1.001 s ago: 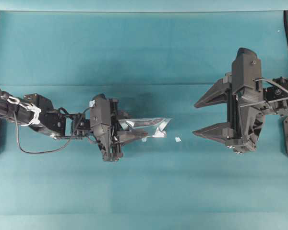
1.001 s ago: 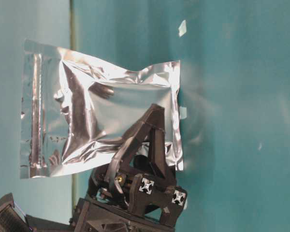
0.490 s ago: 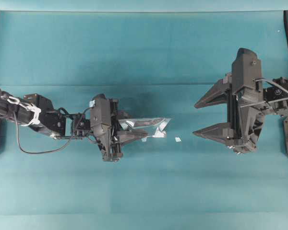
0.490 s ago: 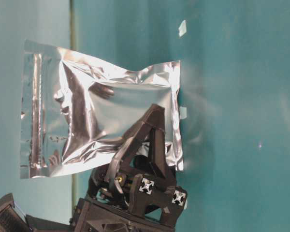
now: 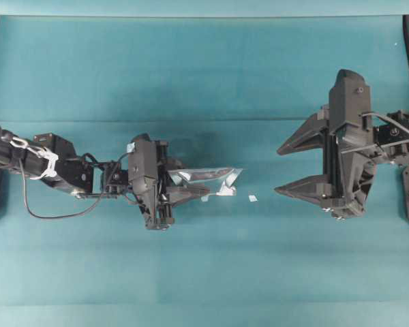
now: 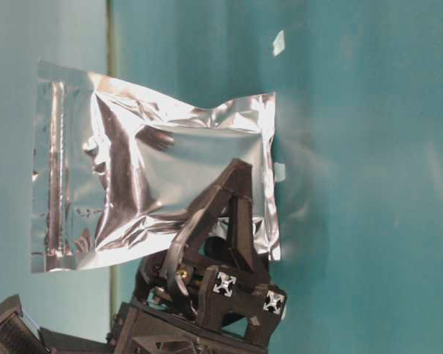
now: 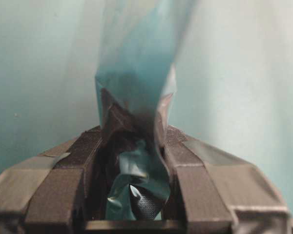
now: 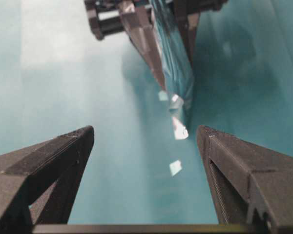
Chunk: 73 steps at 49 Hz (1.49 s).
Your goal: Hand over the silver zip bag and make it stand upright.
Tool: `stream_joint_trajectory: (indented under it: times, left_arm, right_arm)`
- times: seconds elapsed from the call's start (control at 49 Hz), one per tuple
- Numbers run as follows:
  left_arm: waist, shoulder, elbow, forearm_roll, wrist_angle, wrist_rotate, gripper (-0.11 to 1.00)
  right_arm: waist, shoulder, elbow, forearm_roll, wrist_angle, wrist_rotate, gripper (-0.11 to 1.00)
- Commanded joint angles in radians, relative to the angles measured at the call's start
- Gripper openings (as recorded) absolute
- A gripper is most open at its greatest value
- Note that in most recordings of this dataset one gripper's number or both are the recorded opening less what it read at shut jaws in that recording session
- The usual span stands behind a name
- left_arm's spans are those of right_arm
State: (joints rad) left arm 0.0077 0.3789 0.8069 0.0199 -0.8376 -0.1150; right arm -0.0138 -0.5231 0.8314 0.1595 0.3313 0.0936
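Looking down from overhead, the shiny crinkled silver foil zip bag (image 5: 208, 180) is pinched at one end by the left claw (image 5: 184, 187) and juts edge-on toward the right claw (image 5: 286, 167), which stands well apart from the bag with its jaws spread wide and empty. Between bag and right claw the teal worktop (image 5: 204, 75) lies bare except for a tiny white scrap (image 5: 253, 198), so the approach looks open.

From table level, the bag (image 6: 148, 166) shows its broad face, wrinkled and thin; it seems light, floppy and slick, likely to buckle or slip if squeezed at its puffed middle. The flat sealed borders and zip strip look the firmer places to take.

At the left wrist, both fingers (image 7: 58, 185) are closed on crumpled foil (image 7: 136, 170), holding it.

At the right wrist, the bag's free edge (image 8: 178, 87) points between the open fingers (image 8: 49, 161), with room either side.
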Motion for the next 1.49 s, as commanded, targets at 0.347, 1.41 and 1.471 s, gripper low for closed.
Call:
stream_joint_trajectory:
  times: [0.347, 1.41, 1.471]
  left_arm:
    - [-0.018, -0.005, 0.0, 0.003, 0.005, 0.002, 0.3]
    - [-0.026, -0.011, 0.002, 0.003, 0.005, 0.003, 0.3]
    - [-0.028, -0.011, 0.002, 0.003, 0.006, 0.003, 0.3]
  right_arm:
    - [0.011, -0.011, 0.003, 0.003, -0.018, 0.009, 0.96]
    - [0.011, -0.017, 0.017, 0.005, -0.034, 0.009, 0.96]
    - [0.011, -0.017, 0.017, 0.003, -0.034, 0.011, 0.96]
